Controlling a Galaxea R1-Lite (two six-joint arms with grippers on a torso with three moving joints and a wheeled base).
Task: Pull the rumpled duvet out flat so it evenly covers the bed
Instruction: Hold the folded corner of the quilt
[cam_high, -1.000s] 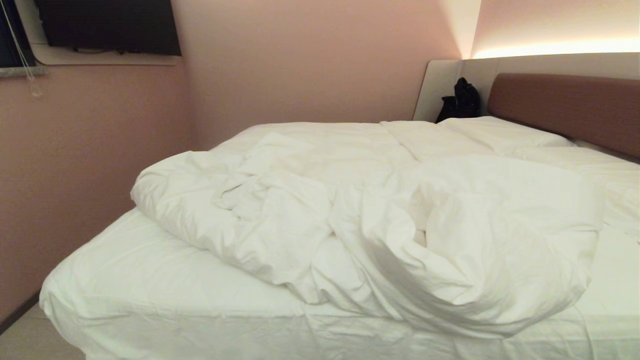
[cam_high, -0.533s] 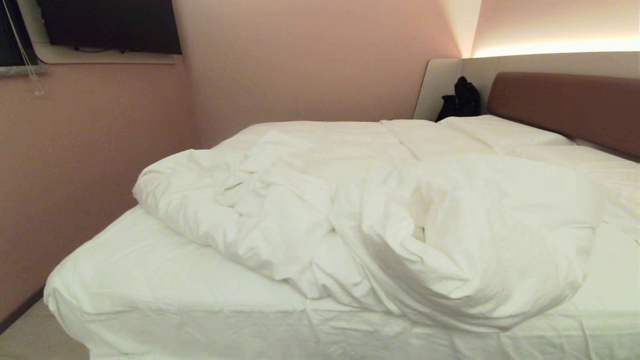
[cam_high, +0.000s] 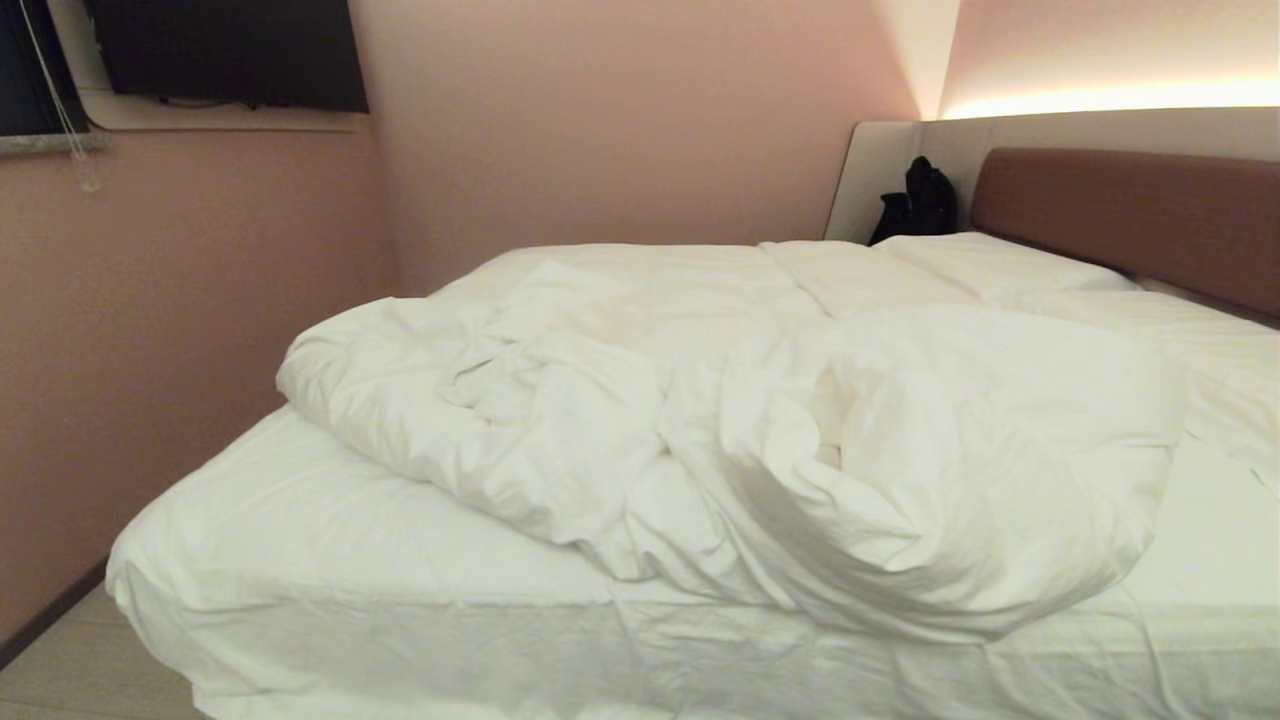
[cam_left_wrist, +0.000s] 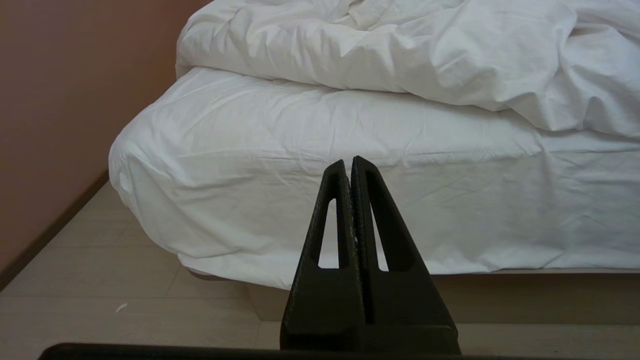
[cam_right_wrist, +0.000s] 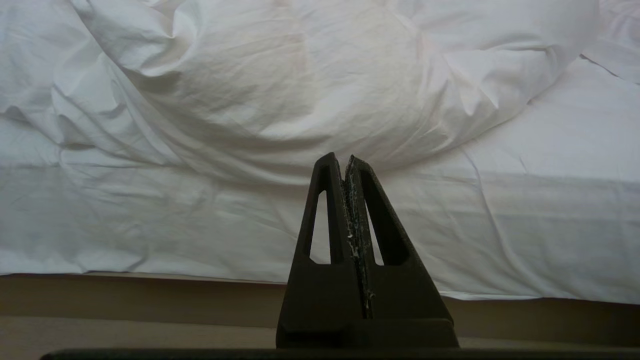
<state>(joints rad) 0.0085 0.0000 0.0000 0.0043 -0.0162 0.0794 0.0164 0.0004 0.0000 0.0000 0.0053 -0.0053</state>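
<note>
A puffy white duvet (cam_high: 720, 440) lies bunched in a rumpled heap across the middle of the bed (cam_high: 330, 580), leaving the sheeted foot end bare. The same heap shows as the duvet (cam_left_wrist: 400, 55) in the left wrist view and the duvet (cam_right_wrist: 300, 85) in the right wrist view. My left gripper (cam_left_wrist: 348, 161) is shut and empty, low in front of the mattress side near the bed's left corner. My right gripper (cam_right_wrist: 342, 159) is shut and empty, facing the mattress side below the duvet's hanging bulge. Neither arm shows in the head view.
Pillows (cam_high: 1000, 265) lie by the brown headboard (cam_high: 1130, 215) at the far right, with a black bag (cam_high: 918, 200) in the corner. A pink wall (cam_high: 150, 330) runs close along the bed's left side. Pale floor (cam_left_wrist: 90, 280) lies before the bed base (cam_right_wrist: 125, 295).
The whole head view has shifted a little, the bed sliding slightly right and up in the picture, so the camera moved. The duvet keeps its shape.
</note>
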